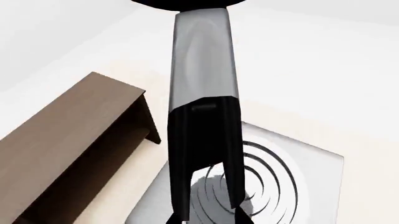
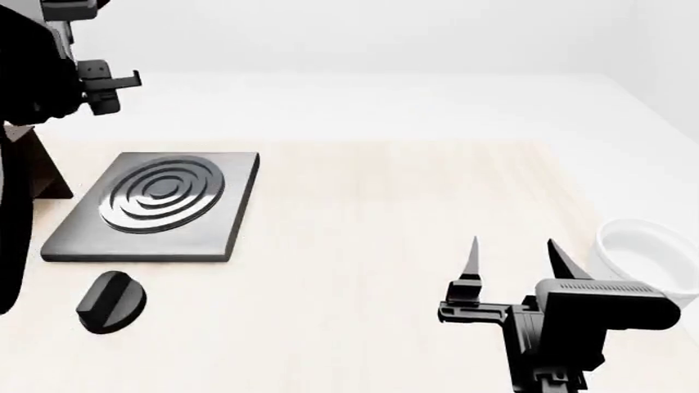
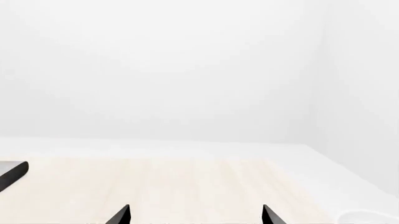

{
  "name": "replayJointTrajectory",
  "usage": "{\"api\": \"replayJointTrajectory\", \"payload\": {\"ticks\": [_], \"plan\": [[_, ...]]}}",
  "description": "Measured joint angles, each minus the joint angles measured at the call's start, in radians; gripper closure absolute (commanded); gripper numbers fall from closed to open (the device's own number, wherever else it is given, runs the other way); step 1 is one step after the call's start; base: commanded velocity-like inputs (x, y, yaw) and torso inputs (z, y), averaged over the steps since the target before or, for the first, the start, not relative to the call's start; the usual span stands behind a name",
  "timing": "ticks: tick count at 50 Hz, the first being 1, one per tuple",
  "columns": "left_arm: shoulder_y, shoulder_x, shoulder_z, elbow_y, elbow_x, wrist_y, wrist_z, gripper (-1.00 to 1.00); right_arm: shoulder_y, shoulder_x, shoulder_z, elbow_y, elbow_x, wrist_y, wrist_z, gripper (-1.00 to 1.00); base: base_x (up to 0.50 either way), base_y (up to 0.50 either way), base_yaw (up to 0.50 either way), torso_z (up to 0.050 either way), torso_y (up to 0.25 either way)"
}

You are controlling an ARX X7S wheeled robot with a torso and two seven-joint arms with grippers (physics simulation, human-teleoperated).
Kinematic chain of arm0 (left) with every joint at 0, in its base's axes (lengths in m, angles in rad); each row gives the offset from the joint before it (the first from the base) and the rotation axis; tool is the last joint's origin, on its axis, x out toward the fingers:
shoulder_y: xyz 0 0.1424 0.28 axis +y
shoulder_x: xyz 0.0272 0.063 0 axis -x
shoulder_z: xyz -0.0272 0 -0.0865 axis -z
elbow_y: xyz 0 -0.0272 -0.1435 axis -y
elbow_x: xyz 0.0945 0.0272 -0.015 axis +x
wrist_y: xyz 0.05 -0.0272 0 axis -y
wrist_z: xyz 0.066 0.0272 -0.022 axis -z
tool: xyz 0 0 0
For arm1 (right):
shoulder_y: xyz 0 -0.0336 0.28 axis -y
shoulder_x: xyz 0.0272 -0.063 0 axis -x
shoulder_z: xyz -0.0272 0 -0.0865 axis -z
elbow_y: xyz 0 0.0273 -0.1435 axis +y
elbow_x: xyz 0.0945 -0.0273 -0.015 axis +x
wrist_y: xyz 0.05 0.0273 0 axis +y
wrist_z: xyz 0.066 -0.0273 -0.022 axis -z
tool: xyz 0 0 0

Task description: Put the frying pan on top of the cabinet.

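The frying pan's long handle [image 1: 203, 60], grey then black, runs away from my left gripper [image 1: 209, 217]. The black pan body [image 1: 187, 3] only shows at the frame edge. The jaws stand tight on either side of the handle and hold the pan in the air over the hob [image 1: 274, 182]. The dark brown cabinet [image 1: 68, 140] lies below and to one side of the held pan; one of its corners shows in the head view [image 2: 44, 176]. My right gripper [image 2: 513, 262] is open and empty above the table, and its view [image 3: 194, 215] shows nothing between the fingertips.
The square dark grey hob [image 2: 164, 205] with rings lies at the table's left. A black knob [image 2: 110, 301] lies in front of it. A white bowl [image 2: 644, 254] stands at the right edge, beside my right gripper. My left arm [image 2: 65, 74] fills the upper left corner.
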Motion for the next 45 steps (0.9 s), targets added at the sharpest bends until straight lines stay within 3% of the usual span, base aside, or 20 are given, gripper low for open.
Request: {"api": "replayJointTrajectory", "payload": {"ticks": [9, 20, 30, 40, 45], "plan": [[-0.036, -0.025, -0.242, -0.038, 0.14, -0.017, -0.164, 1.0, -0.004, 0.002, -0.001, 0.004, 0.003, -0.006, 0.002, -1.0, 0.0, 0.0, 0.0, 0.0, 0.001], [-0.051, -0.073, -0.439, -0.038, 0.214, -0.026, -0.34, 1.0, -0.007, 0.005, -0.003, 0.007, 0.006, -0.011, 0.005, -1.0, 0.0, 0.0, 0.0, 0.001, 0.001], [-0.041, -0.111, -0.534, -0.038, 0.25, -0.028, -0.444, 1.0, -0.004, 0.008, -0.007, 0.005, 0.01, -0.009, 0.007, -1.0, 0.0, 0.0, 0.0, 0.0, 0.001], [-0.028, -0.129, -0.572, -0.038, 0.261, -0.027, -0.473, 1.0, -0.002, 0.011, -0.01, 0.003, 0.013, -0.008, 0.011, -1.0, 0.0, 0.0, 0.0, 0.001, 0.0], [-0.025, -0.134, -0.572, -0.038, 0.267, -0.026, -0.479, 1.0, -0.003, 0.011, -0.011, 0.005, 0.014, -0.011, 0.012, -1.0, 0.0, 0.0, 0.0, 0.0, -0.218]]}}
